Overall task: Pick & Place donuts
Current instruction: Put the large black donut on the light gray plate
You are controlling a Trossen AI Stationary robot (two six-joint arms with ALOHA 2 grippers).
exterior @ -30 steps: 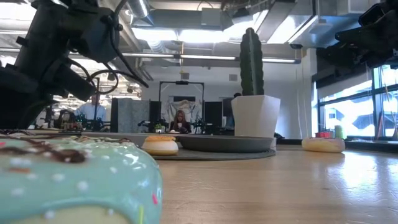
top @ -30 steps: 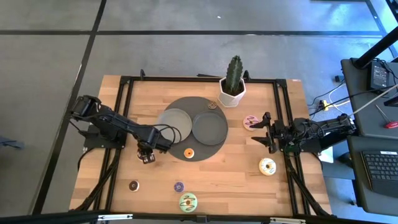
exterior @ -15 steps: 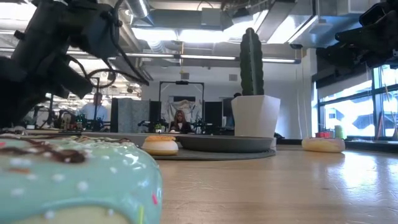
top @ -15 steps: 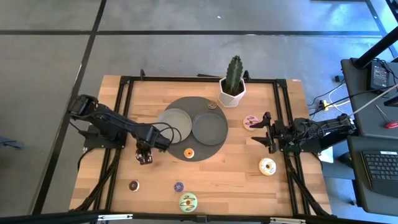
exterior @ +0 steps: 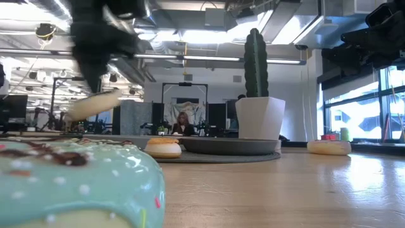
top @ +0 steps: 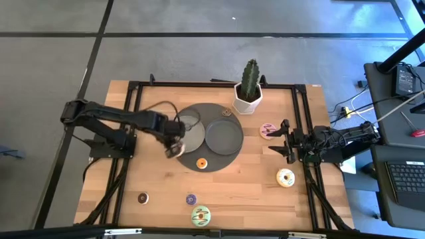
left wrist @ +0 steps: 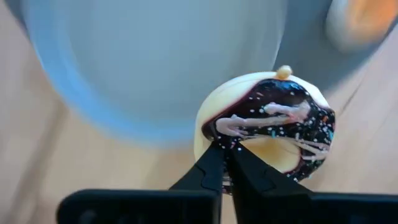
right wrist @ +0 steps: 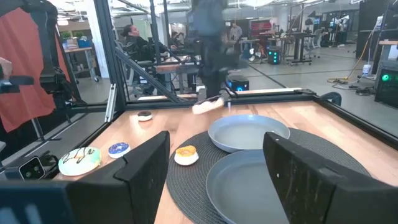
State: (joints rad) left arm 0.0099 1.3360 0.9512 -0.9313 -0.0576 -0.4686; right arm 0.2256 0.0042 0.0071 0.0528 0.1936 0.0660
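Note:
My left gripper [top: 174,147] hangs over the near-left edge of the dark round mat [top: 214,159], shut on a cream donut with dark icing and pink drizzle [left wrist: 267,134]. The same donut [exterior: 95,104] shows tilted in the low view. Beside it on the mat lie a lighter grey plate [top: 190,129] and a darker one [top: 224,136]. A small orange donut [top: 202,162] rests flat on the mat. My right gripper [top: 279,141] waits open and level at the table's right side. My left gripper pinches the donut's rim [left wrist: 216,132] between its two fingers, on the side of the ring nearest the wrist. The fingers come from above, pointing steeply down. The donut hangs tilted below them, lifted clear of table and mat.
Other donuts lie flat on the wood: pink [top: 267,129], white [top: 285,177], green [top: 200,214], mini blue [top: 191,198], mini brown [top: 143,198]. A potted cactus [top: 249,86] stands at the far edge behind the mat. Black frame rails run along both table sides.
My left gripper was low over the wood left of the mat. It has risen and swung toward the table's right and far edge, up to the lighter plate, tipping more steeply downward. The donut has come up with it, clear of the table.

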